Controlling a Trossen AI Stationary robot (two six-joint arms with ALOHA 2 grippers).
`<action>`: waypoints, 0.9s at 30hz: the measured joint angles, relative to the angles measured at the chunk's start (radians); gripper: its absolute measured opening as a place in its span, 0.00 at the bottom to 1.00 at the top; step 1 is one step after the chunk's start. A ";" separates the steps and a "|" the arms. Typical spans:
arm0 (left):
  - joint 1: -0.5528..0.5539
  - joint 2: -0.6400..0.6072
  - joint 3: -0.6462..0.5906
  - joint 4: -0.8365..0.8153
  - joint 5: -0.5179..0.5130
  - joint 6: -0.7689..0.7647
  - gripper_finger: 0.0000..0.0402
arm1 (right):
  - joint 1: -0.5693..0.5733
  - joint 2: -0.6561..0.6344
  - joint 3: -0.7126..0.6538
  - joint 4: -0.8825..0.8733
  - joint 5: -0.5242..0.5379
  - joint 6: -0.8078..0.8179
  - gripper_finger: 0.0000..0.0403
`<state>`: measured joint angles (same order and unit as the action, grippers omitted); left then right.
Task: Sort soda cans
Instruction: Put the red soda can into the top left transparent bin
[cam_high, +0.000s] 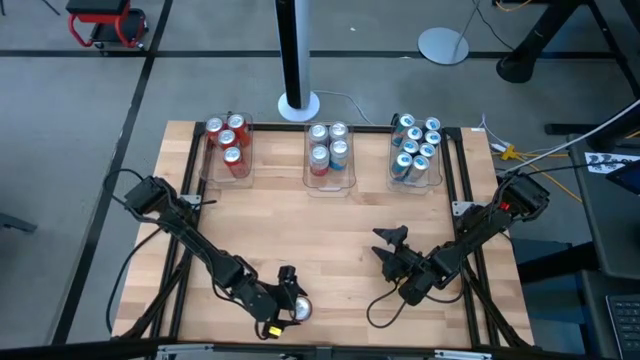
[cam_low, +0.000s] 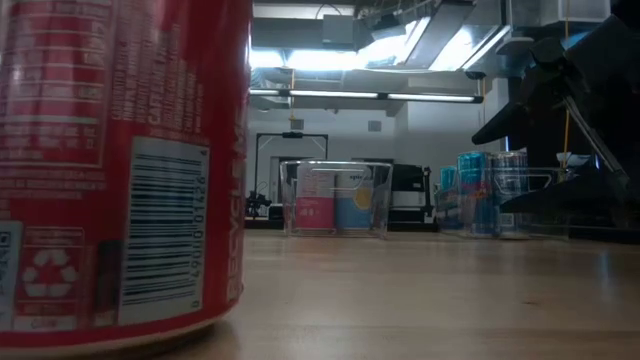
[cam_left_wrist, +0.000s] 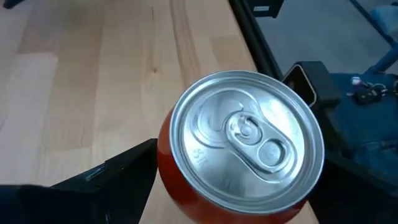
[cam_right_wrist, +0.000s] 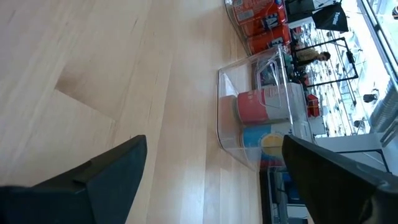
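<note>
From table height, the red soda can (cam_low: 120, 160) runs off the top and left edges, so its lid and most of its label are out of sight. Looking down past the left hand (cam_left_wrist: 230, 193), that can's body hides under its own silver top. The print on the cans in the middle clear bin (cam_right_wrist: 261, 112) is too blurred to read.

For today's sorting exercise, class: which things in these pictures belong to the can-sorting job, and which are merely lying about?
Belongs to the job:
- loose red can between the open left tool's fingers
- red cans, silver-and-red cans, teal cans, each group in its clear bin
- right tool, open, empty

Lying about:
- red cart on the floor
- white pole base
</note>
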<state>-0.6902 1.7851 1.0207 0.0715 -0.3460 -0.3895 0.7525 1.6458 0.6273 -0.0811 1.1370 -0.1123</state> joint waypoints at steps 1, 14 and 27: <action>0.001 0.000 0.000 0.001 -0.001 0.000 0.87 | 0.000 0.000 0.000 0.000 0.000 0.000 0.93; 0.025 -0.001 0.000 0.042 0.004 0.001 0.74 | 0.000 0.000 0.000 -0.003 0.000 -0.002 0.93; 0.036 -0.149 0.102 -0.294 -0.178 -0.001 0.74 | 0.000 0.000 0.000 -0.003 0.008 -0.002 0.93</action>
<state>-0.6544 1.6360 1.1228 -0.2223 -0.5240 -0.3905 0.7525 1.6459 0.6273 -0.0845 1.1446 -0.1143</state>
